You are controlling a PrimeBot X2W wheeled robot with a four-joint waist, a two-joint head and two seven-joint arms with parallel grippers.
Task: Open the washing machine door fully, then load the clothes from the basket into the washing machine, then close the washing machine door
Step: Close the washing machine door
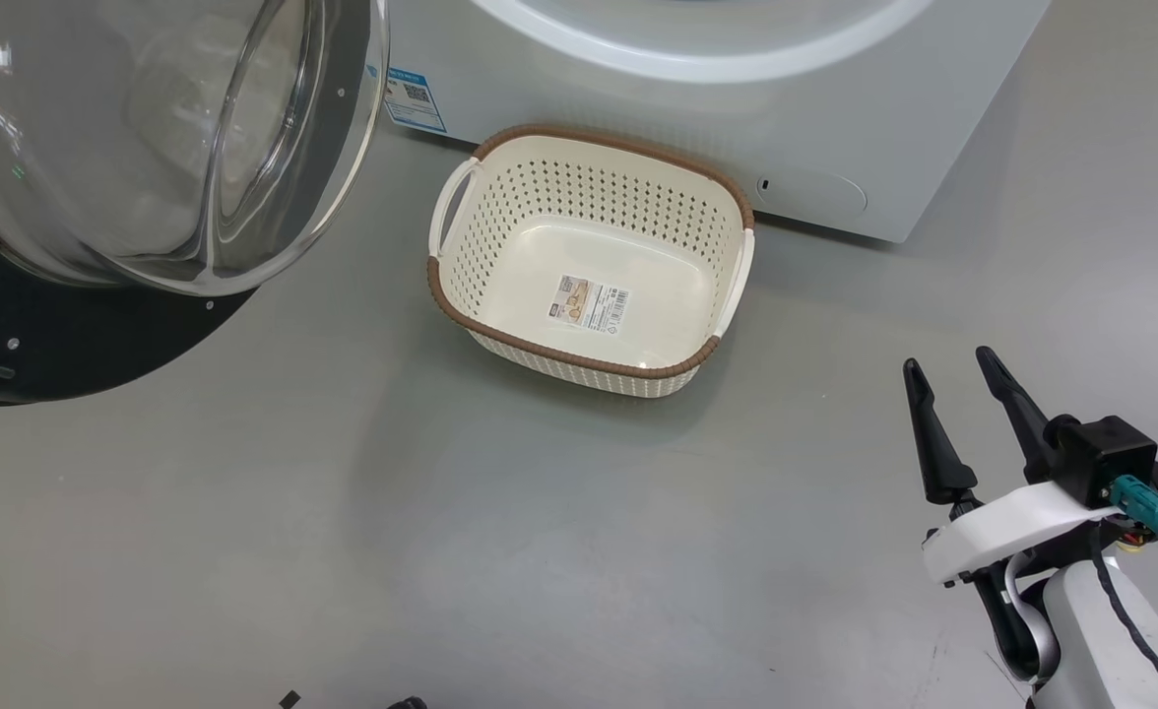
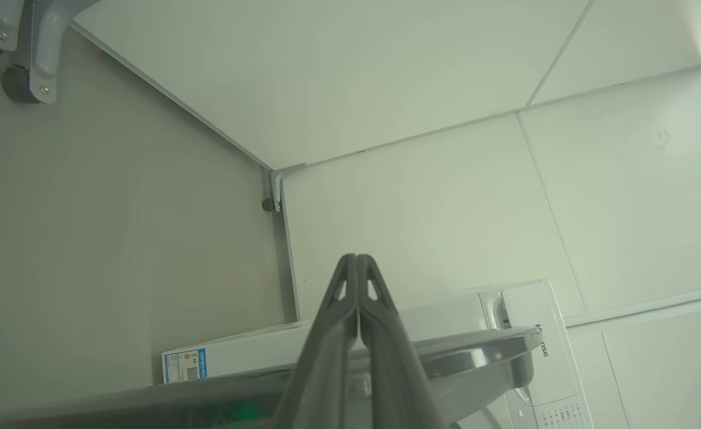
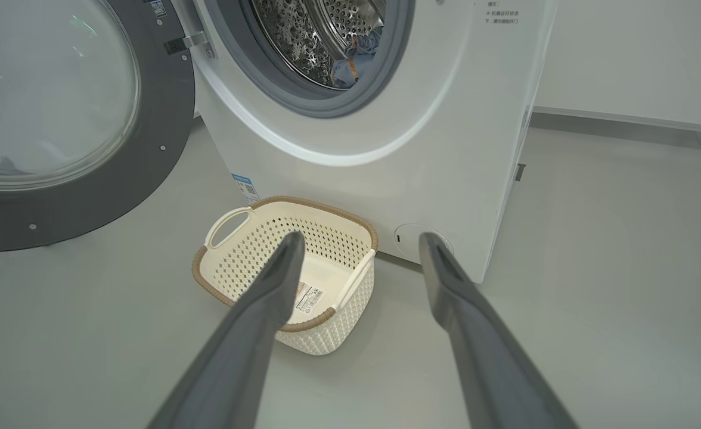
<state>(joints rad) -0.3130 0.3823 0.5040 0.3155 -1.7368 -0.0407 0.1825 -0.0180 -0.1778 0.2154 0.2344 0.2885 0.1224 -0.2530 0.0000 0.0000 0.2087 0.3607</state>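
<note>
A: What is sitting nearest us?

B: The right gripper [image 1: 946,358] is hovering low over the floor [image 1: 343,542], fingers spread wide and gripping nothing. I'd say it is idling clear of the work. The left gripper [image 2: 356,259] is pressing its fingers tight together, also empty. It is looking across the shiny edge of the washing machine door [image 2: 475,357], probably because closed fingers are making a firmer pusher.

A: And beyond that?

B: The basket [image 1: 589,192] is standing upright just before the washing machine [image 1: 835,128], with nothing but its sticker [image 1: 589,302] inside. The clothes [image 3: 353,56] are lying in the drum [image 3: 303,30], behind the grey gasket [image 3: 386,77].

A: So loading is looking done?

B: I'm judging so, with the closing yet to come. The door is standing swung wide to the left, its glass bowl bulging toward us.

A: Room to swing it?

B: Bare floor is lying between door and basket, though the basket's left handle [image 1: 451,202] is sitting nearest the door's sweep — I cannot tell whether the rim is clearing it. Open ground is stretching rightward.
</note>
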